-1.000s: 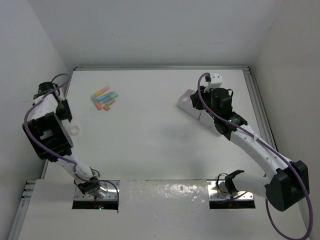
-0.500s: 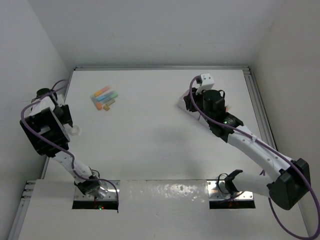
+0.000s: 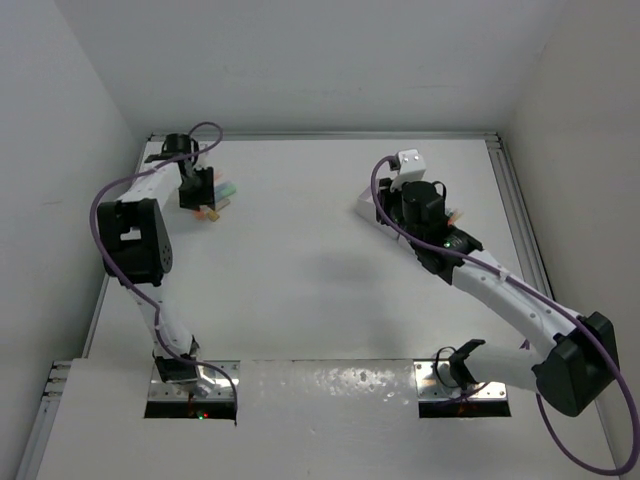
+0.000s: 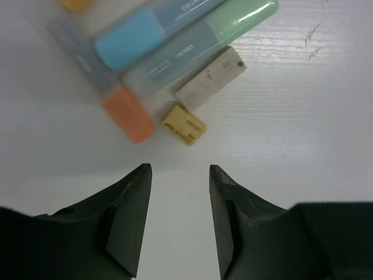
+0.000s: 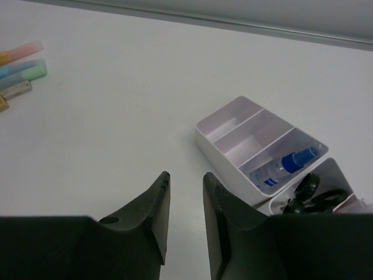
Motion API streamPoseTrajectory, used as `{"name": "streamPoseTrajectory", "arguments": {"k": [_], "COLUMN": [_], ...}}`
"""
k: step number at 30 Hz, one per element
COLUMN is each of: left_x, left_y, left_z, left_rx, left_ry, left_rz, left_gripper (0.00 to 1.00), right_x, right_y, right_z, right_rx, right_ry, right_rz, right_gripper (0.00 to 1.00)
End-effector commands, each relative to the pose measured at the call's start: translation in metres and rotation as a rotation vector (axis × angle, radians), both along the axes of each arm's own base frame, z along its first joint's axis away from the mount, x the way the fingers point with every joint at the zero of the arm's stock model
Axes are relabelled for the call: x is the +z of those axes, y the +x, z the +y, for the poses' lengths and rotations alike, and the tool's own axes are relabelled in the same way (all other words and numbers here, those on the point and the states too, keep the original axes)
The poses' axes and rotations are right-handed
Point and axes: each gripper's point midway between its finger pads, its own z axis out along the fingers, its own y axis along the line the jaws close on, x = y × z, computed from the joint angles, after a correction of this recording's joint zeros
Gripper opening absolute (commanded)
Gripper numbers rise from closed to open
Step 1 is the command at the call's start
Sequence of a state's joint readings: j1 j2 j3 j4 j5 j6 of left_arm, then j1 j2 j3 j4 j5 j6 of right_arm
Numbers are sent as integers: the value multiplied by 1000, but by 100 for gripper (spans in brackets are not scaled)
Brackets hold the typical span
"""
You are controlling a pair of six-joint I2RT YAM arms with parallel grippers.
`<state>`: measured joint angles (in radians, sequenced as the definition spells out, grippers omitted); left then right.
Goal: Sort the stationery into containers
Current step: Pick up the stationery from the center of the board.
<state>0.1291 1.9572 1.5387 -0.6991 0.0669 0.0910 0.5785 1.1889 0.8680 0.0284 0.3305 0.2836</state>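
**Top view:** the left arm reaches to the far left corner of the white table [image 3: 300,280]; the right arm stretches toward the far right, where the organiser [image 5: 205,139] stands.

**Left wrist view:** the left gripper [image 4: 178,170] is poised over bare table just short of a cluster of stationery; its dark fingers [image 4: 131,198] stand moderately apart and hold nothing. Beyond the tips lie an orange-capped highlighter [image 4: 129,115], a blue highlighter [image 4: 137,42] and a green highlighter [image 4: 236,20], packed side by side; a pale beige block [image 4: 210,76] lies against the green one; a small ochre block [image 4: 183,123] lies just beside it, nearest the gripper.

**Right wrist view:** the right gripper [image 5: 185,178] hangs above the table near the organiser's closest corner; its fingers are narrowly parted, with nothing between them. The organiser is white outside and pale lilac inside, and shows three slanted compartments in a row; the rightmost of these holds a blue-capped bottle [image 5: 287,165]; an adjoining compartment further right holds black-handled scissors [image 5: 307,192].
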Motion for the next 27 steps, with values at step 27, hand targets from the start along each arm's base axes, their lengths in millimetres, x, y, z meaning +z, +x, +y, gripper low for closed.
{"name": "streamPoseTrajectory", "arguments": {"k": [27], "left_x": [-80], "left_y": [11], "left_z": [-11], "left_rx": [442], "left_ry": [-3], "left_rz": [112], "left_gripper": [23], "right_x": [-3], "right_y": [-14], "right_z": [-20], "right_rx": [-82], "right_ry": [13], "right_rz": [-14], "right_gripper": [28]}}
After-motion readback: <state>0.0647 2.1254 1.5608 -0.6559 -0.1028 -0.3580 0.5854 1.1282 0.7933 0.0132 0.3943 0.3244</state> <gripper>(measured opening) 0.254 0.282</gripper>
